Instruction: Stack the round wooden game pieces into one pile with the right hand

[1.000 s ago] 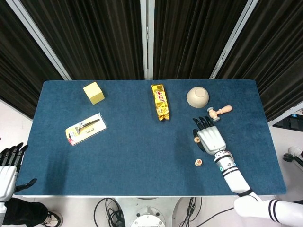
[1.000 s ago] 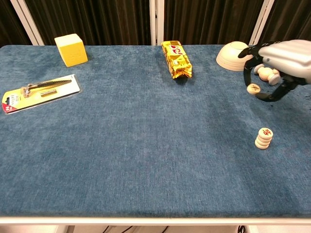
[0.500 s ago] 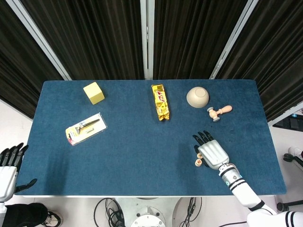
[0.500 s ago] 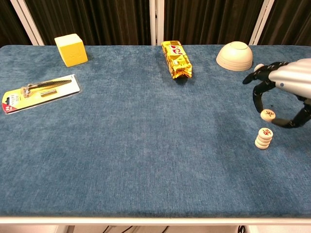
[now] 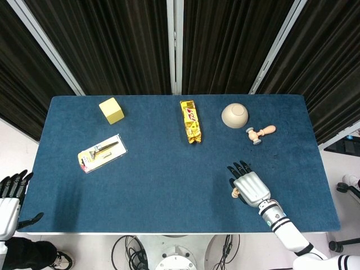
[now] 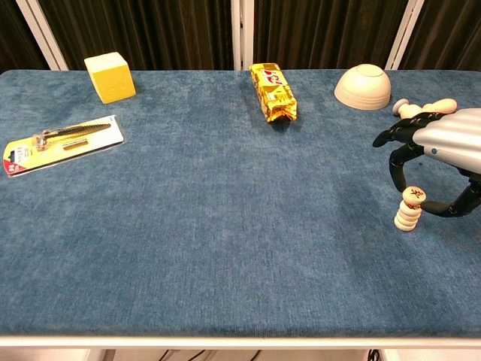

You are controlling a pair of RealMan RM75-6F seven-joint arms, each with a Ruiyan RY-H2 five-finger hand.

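The round wooden game pieces [image 6: 409,210] stand in one pile near the table's [image 6: 225,226] front right; four seem stacked, though the count is hard to confirm. The right hand [image 6: 440,154] pinches the top piece between thumb and a finger, seating it: the placing step. Next it must let go gently and lift straight up without toppling the pile. The left hand [image 5: 8,205] hangs open off the table. One pile, no loose pieces visible.
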